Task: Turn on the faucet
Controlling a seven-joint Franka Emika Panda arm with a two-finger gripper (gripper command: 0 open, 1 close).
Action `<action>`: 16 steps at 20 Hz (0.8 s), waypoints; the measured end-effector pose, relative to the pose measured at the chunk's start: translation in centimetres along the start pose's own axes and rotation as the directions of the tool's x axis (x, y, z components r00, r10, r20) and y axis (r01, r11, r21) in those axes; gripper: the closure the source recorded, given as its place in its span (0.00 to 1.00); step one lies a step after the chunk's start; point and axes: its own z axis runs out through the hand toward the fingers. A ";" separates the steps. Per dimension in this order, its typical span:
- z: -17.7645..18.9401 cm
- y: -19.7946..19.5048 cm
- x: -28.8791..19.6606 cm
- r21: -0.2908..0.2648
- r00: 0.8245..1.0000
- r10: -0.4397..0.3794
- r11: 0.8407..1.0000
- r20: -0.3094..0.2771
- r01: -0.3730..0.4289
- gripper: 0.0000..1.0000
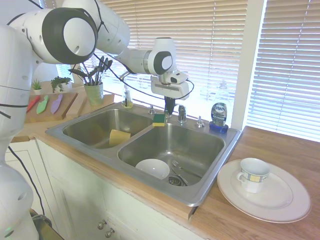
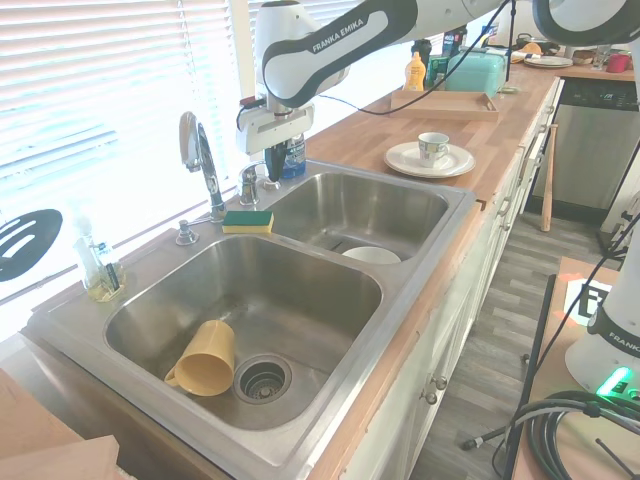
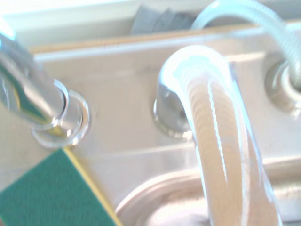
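1. The gripper [image 2: 270, 182] is hanging over the back ledge of the sink [image 2: 420, 300], pointing down, just beside the handle [image 2: 248, 186] of the faucet [image 2: 190, 140].
2. The faucet is standing at the rear of the sink, behind the divider between the two basins. Its arched spout is reaching forward, with a green sponge [image 2: 247, 220] lying at its foot.
3. The wrist view is looking down on the handle from close above, with the sponge's corner [image 3: 51, 193] showing beside it.
4. The gripper is clenched. Contact with the handle is not resolving; the two are appearing near, possibly touching.
5. No water is showing at the spout or in the basins, so the faucet is judged to be off.
6. Progress: the approach is looking largely complete. Seating against the handle and moving it are remaining.
7. Risk: the soap bottle [image 2: 293, 158] is standing to the side of the gripper and is liable to be knocked.
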 end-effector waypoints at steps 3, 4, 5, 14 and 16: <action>-0.5 -0.4 0.3 0.034 0.999 0.011 0.999 -0.040 -0.009 1.00; -0.7 -0.6 0.4 0.048 0.998 0.013 0.999 -0.060 -0.010 1.00; -0.9 -0.8 0.5 0.065 0.997 0.017 0.998 -0.081 -0.011 1.00; -3.0 -1.5 1.2 0.204 0.973 0.066 0.979 -0.220 -0.021 1.00; -3.3 -1.3 0.9 0.222 0.968 0.074 0.975 -0.242 -0.019 1.00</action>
